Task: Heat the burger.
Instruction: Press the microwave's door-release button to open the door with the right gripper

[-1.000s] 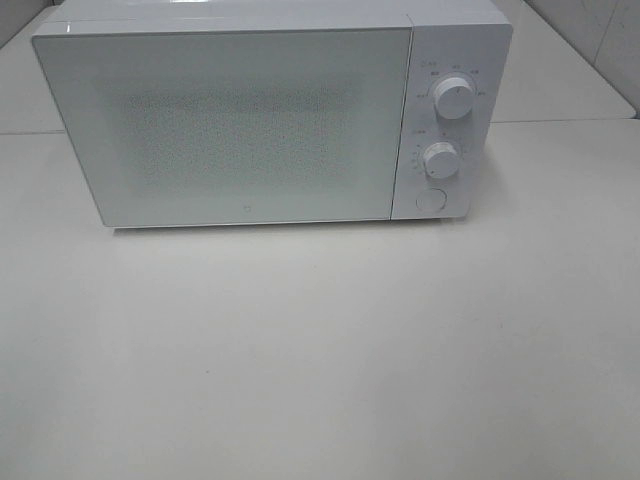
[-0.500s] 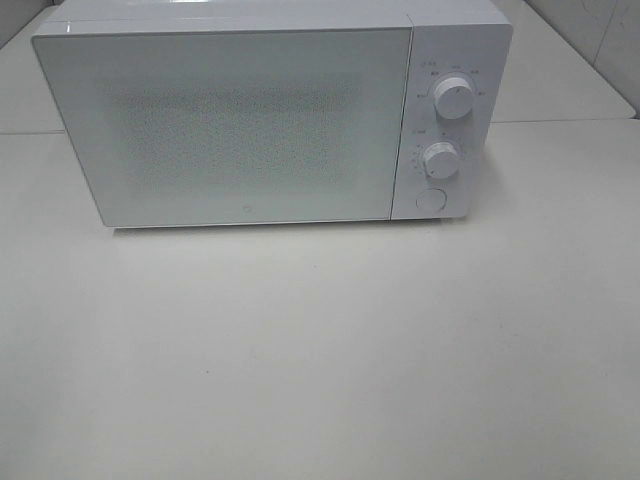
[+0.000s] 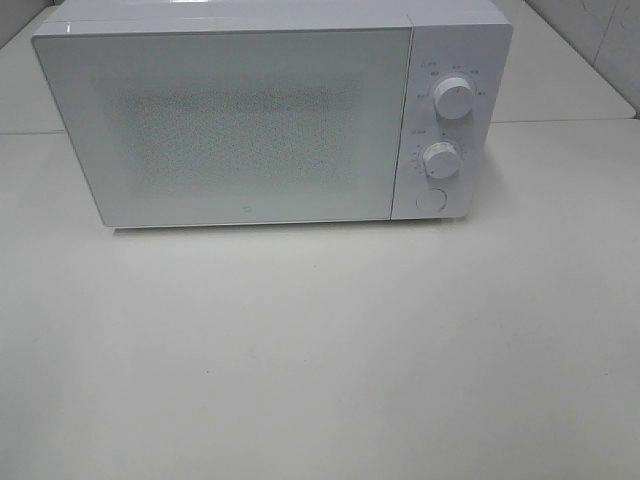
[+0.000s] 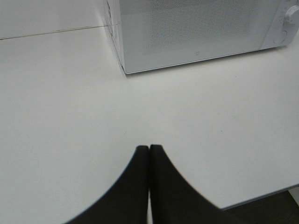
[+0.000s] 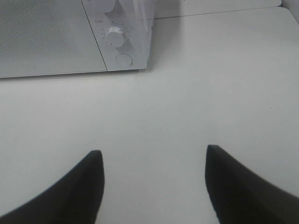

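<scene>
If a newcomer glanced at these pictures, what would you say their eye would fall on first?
The big white microwave at the back of the pale table dominates, door closed, with two round knobs stacked on its right-hand panel. In the wrist views, the left claw is shut, fingertips touching, while the right claw stands wide open above the table.

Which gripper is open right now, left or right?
The right gripper: its fingers stand wide apart with nothing between them. The left gripper has its fingers pressed together.
</scene>
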Controlling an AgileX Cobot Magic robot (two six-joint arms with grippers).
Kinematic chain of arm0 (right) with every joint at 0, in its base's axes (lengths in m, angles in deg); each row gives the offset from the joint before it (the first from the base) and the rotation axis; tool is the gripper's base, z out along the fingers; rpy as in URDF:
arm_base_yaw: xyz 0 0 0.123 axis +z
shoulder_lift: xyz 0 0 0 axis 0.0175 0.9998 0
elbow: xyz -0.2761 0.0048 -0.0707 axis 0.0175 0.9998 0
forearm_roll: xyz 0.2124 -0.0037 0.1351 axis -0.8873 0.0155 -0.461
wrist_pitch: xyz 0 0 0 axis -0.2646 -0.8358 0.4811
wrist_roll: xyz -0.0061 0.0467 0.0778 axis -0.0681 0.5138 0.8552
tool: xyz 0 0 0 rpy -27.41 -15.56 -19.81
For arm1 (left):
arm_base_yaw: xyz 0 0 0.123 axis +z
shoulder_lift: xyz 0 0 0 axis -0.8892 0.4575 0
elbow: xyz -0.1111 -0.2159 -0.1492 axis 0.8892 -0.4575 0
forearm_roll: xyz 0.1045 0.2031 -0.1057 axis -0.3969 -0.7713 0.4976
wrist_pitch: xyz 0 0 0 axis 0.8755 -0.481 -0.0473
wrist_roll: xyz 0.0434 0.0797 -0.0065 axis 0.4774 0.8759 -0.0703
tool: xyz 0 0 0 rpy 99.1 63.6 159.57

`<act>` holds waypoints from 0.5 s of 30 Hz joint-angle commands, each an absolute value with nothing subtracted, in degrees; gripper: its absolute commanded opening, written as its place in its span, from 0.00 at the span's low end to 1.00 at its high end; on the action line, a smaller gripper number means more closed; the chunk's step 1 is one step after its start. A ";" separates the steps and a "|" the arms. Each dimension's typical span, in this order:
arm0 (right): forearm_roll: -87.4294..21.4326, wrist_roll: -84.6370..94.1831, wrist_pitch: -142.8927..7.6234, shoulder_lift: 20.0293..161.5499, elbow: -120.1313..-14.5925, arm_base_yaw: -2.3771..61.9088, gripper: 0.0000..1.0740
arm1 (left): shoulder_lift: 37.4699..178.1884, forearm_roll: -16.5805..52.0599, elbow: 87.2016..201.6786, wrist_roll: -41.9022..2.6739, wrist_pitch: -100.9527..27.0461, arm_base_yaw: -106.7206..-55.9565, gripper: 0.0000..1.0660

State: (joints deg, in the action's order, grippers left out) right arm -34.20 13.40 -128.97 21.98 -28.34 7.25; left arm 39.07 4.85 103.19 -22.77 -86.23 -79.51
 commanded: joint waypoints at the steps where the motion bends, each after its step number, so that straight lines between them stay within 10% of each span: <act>1: -34.20 12.42 -128.45 20.37 -28.23 6.96 0.55 | 37.87 4.62 103.07 -22.65 -85.48 -79.28 0.00; 15: -34.20 12.42 -128.45 20.37 -28.23 6.96 0.55 | 37.87 4.62 103.07 -22.65 -85.48 -79.28 0.00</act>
State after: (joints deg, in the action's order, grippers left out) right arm -34.20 13.40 -128.97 21.98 -28.34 7.25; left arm 39.07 4.85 103.19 -22.77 -86.23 -79.51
